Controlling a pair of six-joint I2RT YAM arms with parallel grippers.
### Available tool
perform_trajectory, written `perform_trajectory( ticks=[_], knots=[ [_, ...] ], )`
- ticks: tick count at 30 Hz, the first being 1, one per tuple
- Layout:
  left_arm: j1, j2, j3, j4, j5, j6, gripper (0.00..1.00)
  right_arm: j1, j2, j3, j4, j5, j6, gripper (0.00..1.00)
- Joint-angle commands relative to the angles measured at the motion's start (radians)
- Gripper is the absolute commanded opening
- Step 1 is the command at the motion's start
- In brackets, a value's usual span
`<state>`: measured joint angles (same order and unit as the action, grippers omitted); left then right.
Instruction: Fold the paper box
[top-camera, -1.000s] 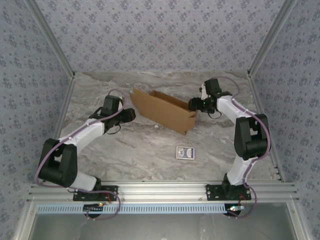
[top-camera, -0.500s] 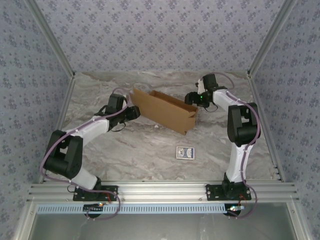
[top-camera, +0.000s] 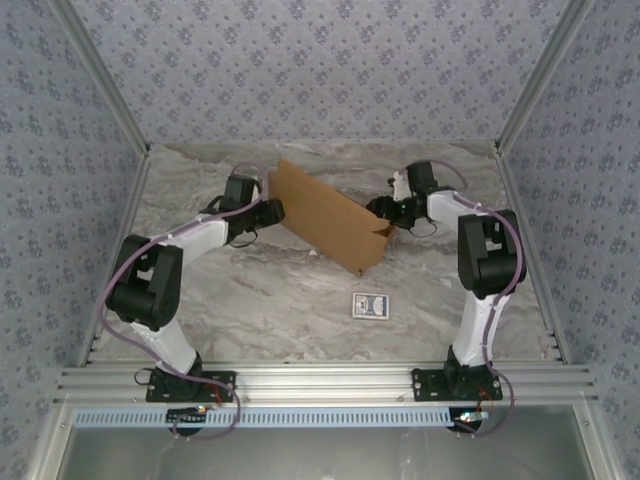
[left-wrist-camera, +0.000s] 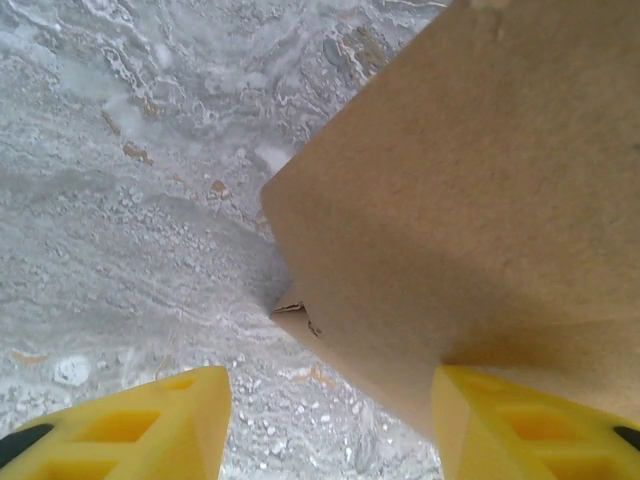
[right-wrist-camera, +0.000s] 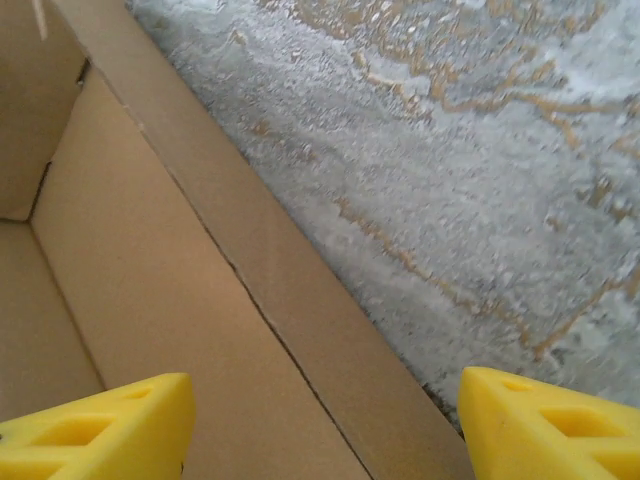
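Note:
The paper box (top-camera: 325, 212) is a brown cardboard mailer lying slantwise in the middle of the marble table, its broad panel tipped up toward the camera. My left gripper (top-camera: 272, 211) is at its left end. In the left wrist view the jaws (left-wrist-camera: 330, 430) are open, and a corner of the box (left-wrist-camera: 470, 180) reaches down against the right finger (left-wrist-camera: 530, 425). My right gripper (top-camera: 384, 209) is at the box's right end. Its jaws (right-wrist-camera: 325, 430) are open astride the box's side wall (right-wrist-camera: 300, 300), with the box's inside to the left.
A small blue patterned card (top-camera: 370, 305) lies on the table (top-camera: 250, 300) in front of the box, toward the right arm. Patterned walls and metal posts close in the back and both sides. The rail with the arm bases runs along the near edge.
The left gripper has moved back and right to the box's left end. The box's panel has tipped up and hides the inside. The right gripper has narrowed slightly at the right end.

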<state>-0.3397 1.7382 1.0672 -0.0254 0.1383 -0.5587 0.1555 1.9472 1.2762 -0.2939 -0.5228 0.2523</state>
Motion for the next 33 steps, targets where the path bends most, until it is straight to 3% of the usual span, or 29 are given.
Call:
perform_trajectory(
  ticks=[1,8,19,29,33],
  knots=[
    [0.021,0.039,0.058,0.006,-0.008,0.019,0.55,-0.003,-0.081,-0.061,0.064,-0.061,0.064,0.72],
    [0.064,0.13,0.17,-0.011,0.014,0.019,0.55,0.026,-0.163,-0.231,0.219,-0.089,0.208,0.73],
    [0.175,0.215,0.318,-0.07,0.037,0.034,0.55,0.225,-0.157,-0.243,0.303,0.002,0.325,0.69],
    [0.321,0.043,0.125,-0.036,-0.028,0.018,0.57,0.381,-0.082,-0.132,0.265,0.004,0.318,0.69],
    [0.331,-0.032,0.044,-0.023,-0.035,0.019,0.57,0.405,-0.094,-0.1,0.169,0.019,0.249,0.7]
  ],
)
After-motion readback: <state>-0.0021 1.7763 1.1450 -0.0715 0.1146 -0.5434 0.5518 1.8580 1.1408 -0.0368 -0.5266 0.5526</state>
